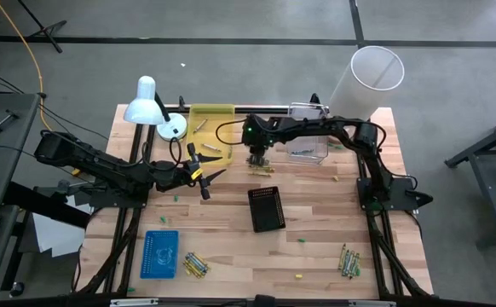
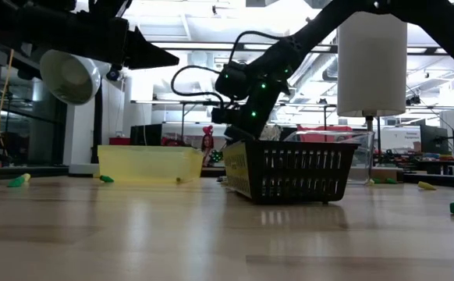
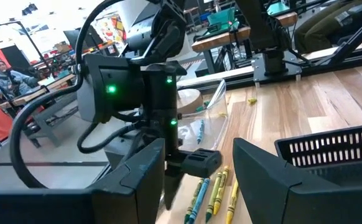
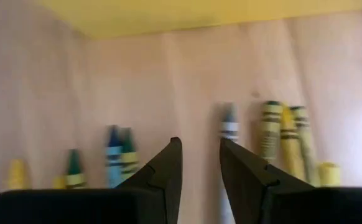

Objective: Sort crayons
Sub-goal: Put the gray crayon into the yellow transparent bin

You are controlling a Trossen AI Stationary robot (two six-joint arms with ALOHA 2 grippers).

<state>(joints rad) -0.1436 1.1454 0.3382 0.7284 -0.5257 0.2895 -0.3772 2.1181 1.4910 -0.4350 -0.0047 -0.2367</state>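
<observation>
A row of yellow, green and blue crayons (image 1: 262, 170) lies flat on the wooden table between the yellow tray (image 1: 211, 128) and the black basket (image 1: 267, 209). My right gripper (image 1: 257, 160) points steeply down over them. In its wrist view, my right gripper (image 4: 201, 152) stands open by a narrow gap with nothing between the fingers, and crayons (image 4: 280, 134) lie on either side. My left gripper (image 1: 210, 176) hovers open and level just left of the row, facing the crayons (image 3: 213, 193). The basket hides the fingertips in the low view.
A clear tray (image 1: 308, 145) stands behind the right gripper and a blue tray (image 1: 159, 253) at the near left. More crayon heaps lie near the front edge (image 1: 195, 264) and at the front right (image 1: 348, 260). A white lamp (image 1: 150, 107) and a white cylinder (image 1: 367, 81) stand at the back.
</observation>
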